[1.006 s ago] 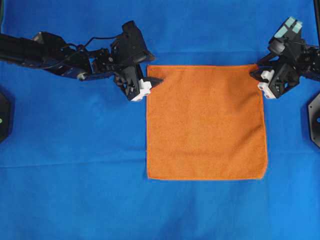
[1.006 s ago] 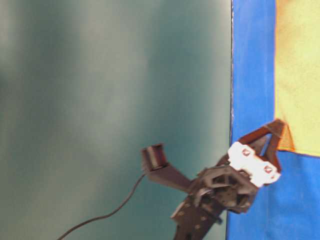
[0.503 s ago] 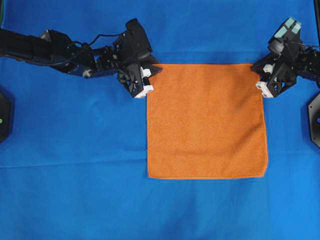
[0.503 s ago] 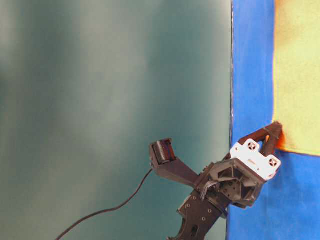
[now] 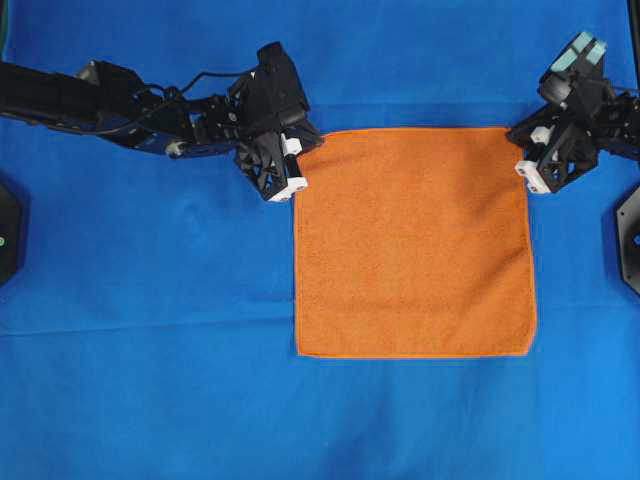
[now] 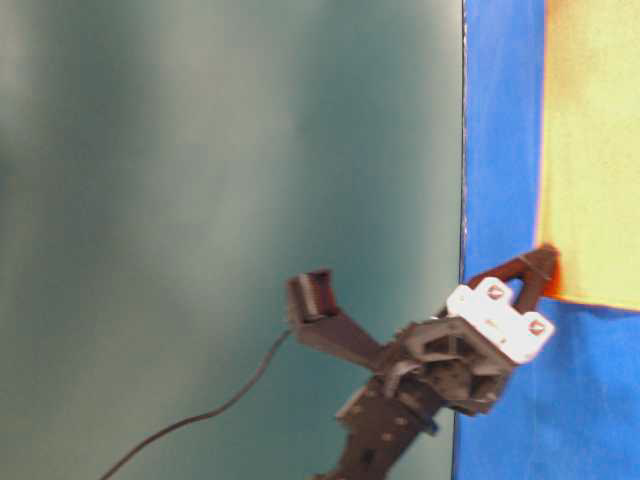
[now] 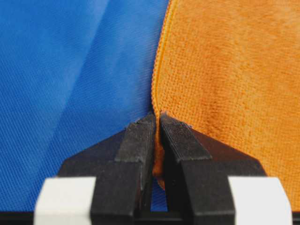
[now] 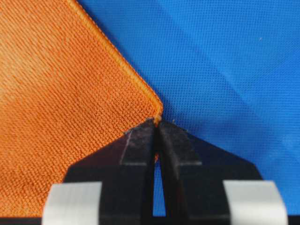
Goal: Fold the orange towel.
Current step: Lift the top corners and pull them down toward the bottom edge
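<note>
Covering the whole work surface, a blue cloth [image 5: 150, 380] lies flat from edge to edge of the overhead view, with a faint crease running across its lower part. In the table-level view its edge stands against a blurred grey-green backdrop [image 6: 220, 200].

On the blue cloth, right of centre in the overhead view, lies the orange towel [image 5: 412, 245], spread out as a flat square with its stitched hem showing all round. Its far edge runs level between the two arms; its near edge lies well short of the bottom of the picture.

The left arm [image 5: 120, 100] reaches in from the upper left, a black cable looping over it. The right arm [image 5: 600, 115] comes in from the upper right, with a pale green block at its top.

The left gripper [image 5: 299, 160] sits at the towel's far left corner. In the left wrist view its black fingers [image 7: 136, 140] are pressed together with the towel's hem pinched between them, and the fabric bunches slightly at the tips.

The right gripper [image 5: 515, 140] sits at the far right corner. In the right wrist view its fingers [image 8: 138, 140] meet at the tips on the very point of that corner, with a narrow slit of blue showing lower down between them.
</note>
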